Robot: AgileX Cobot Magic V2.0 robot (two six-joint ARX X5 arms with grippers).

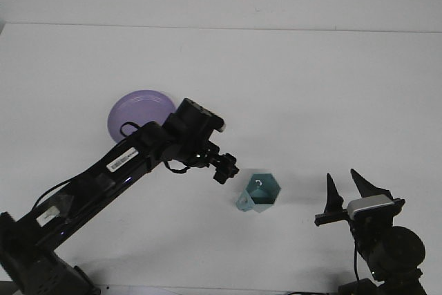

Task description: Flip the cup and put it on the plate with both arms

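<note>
Front view: the teal cup [261,193] is standing upright on the white surface [311,101], right of the purple plate [135,112]. The left gripper [226,168] is being moved toward it, its fingers' state unreadable; the right gripper [343,191] is being held apart. The cup is likely being risked to a sideways knock.

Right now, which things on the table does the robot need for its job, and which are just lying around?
Needed for the job:
- small teal faceted cup, standing on the white table
- round purple plate, partly hidden by the left arm
- left claw, close to the cup
- right claw, open, waiting to the right of the cup

Just lying around:
- nothing else shows on the table
</note>
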